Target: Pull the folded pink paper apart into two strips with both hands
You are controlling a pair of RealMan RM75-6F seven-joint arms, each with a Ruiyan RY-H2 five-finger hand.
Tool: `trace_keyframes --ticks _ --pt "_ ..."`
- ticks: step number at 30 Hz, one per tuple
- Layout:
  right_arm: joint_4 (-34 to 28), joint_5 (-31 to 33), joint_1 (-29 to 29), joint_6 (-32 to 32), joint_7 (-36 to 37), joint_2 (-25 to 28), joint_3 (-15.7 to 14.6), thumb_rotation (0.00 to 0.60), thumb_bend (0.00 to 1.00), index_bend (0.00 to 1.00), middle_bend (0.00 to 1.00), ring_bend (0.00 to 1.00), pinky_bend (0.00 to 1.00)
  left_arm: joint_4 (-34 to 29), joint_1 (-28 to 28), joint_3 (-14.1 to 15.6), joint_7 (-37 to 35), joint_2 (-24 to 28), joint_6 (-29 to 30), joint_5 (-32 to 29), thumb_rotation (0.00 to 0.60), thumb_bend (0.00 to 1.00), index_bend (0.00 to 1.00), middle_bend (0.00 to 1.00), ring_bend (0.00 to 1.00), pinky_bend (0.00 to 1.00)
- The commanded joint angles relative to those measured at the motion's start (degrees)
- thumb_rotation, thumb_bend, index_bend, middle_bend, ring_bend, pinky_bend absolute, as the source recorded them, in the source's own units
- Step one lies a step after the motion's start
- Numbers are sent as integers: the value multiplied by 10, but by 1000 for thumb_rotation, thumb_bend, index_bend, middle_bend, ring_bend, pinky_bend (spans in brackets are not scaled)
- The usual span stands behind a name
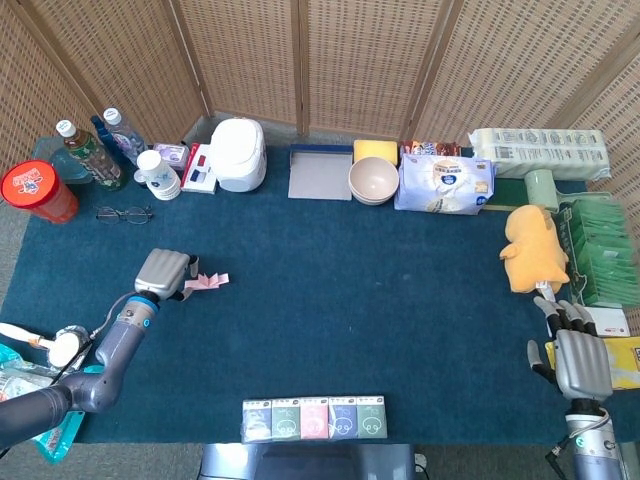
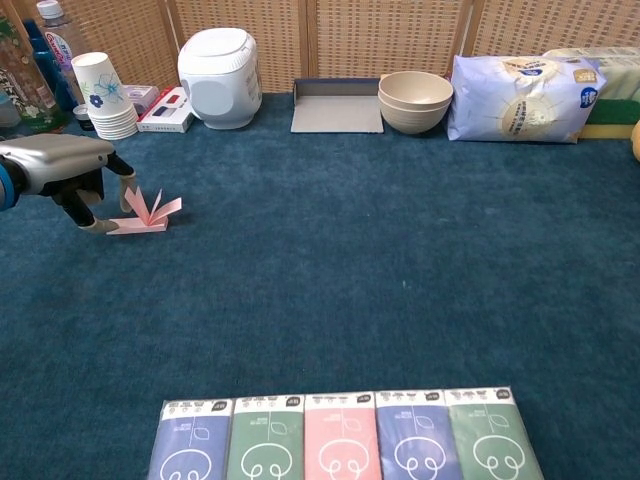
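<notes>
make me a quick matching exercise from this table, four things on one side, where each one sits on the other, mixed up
Things:
1. pink paper
2. beige bowls
3. tissue packs
4. right hand

Places:
A. near edge of the table, in a row
B. right end of the table, far from the paper
C. back edge, beside the grey tray
D. on the blue cloth just by the left hand

Pairs: 1-D, 2-C, 3-A, 4-B
</notes>
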Motion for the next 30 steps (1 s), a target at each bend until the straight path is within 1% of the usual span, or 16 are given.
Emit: trace_keyframes --ticks 1,22,30 --pt "0 -1 -1 2 1 0 0 600 480 153 235 127 125 0 -2 1 2 -1 0 -2 600 270 463 989 1000 954" --pt "3 1 -4 2 3 -1 -2 600 480 151 236 127 125 9 -7 11 5 -9 -4 -14 600 269 463 989 1000 954" --pt "4 2 -6 3 3 -1 -1 600 480 150 236 127 125 12 -9 15 12 -11 -7 -21 600 270 489 989 1000 954"
